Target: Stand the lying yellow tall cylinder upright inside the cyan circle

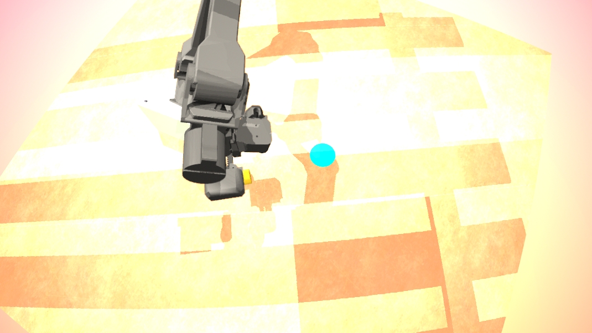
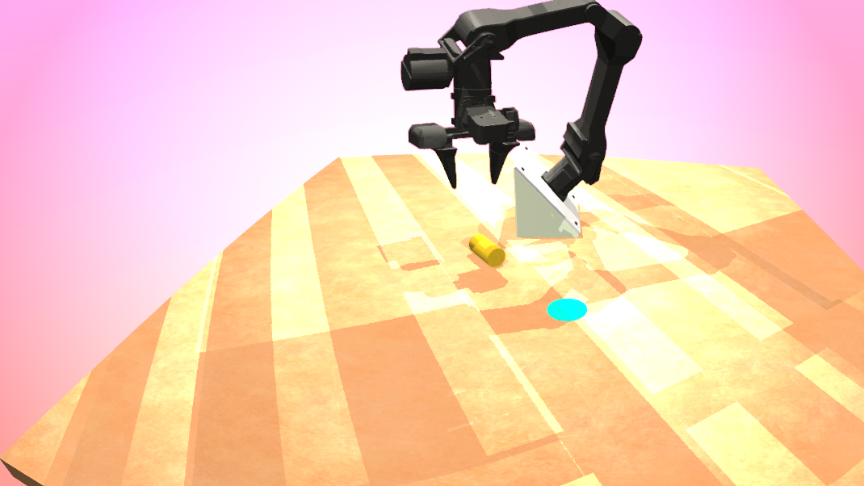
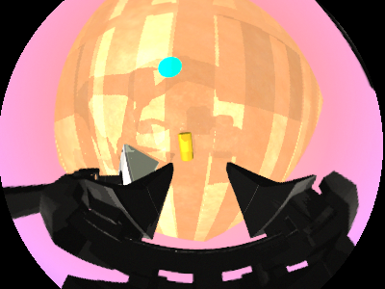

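Pincer (image 2: 472, 181) hangs well above the desk (image 2: 362, 374) with its two fingers pointing straight down, parted to a middling width and with nothing between them. From my remote seat I read this as the approach step: the grasp is not yet made and nothing has been lifted.

Going from the biggest thing down: the desk spreads under the pincer in every direction. The white wedge-shaped base (image 2: 540, 211) sits just off to one side of the pincer and lower. The cyan circle (image 2: 566, 309) lies on the desk well away from the pincer, beyond the cylinder in the wrist view. The yellow tall cylinder (image 2: 487, 249) lies on its side almost directly below the pincer, apart from it and apart from the circle; in the wrist view it shows just ahead of the gap between the fingers.

Next, I judge, I need to come down with the fingers straddling the cylinder across its round body, then close. The opening looks wide enough, but I cannot be sure of the alignment from here.
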Robot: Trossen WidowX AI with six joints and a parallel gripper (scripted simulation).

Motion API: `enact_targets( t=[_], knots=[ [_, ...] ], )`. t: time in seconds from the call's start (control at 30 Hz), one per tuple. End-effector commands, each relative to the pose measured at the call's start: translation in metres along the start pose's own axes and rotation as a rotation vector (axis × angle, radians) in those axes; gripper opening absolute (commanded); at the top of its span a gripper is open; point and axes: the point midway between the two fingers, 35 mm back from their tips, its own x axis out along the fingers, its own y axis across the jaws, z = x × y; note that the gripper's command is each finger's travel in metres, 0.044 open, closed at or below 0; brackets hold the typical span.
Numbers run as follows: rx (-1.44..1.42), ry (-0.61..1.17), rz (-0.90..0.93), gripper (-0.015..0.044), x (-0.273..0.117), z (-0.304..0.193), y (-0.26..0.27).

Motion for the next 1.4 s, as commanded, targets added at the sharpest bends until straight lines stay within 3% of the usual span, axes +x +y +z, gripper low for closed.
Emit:
enact_targets(
  t=[0.0, 0.23, 0.57, 0.7, 0.97, 1.37],
  knots=[
    [-0.059, 0.003, 0.07, 0.0309, 0.008, 0.007, 0.02],
    [-0.059, 0.003, 0.069, 0.0309, 0.015, 0.008, 0.019],
    [-0.061, 0.0, 0.072, 0.0309, 0.116, 0.007, 0.028],
    [-0.061, -0.001, 0.072, 0.0309, 0.118, 0.007, 0.029],
    [-0.061, -0.001, 0.072, 0.0105, 0.118, 0.007, 0.029],
    [-0.06, 0.001, 0.069, 0.0105, 0.099, 0.009, 0.024]
  ],
)
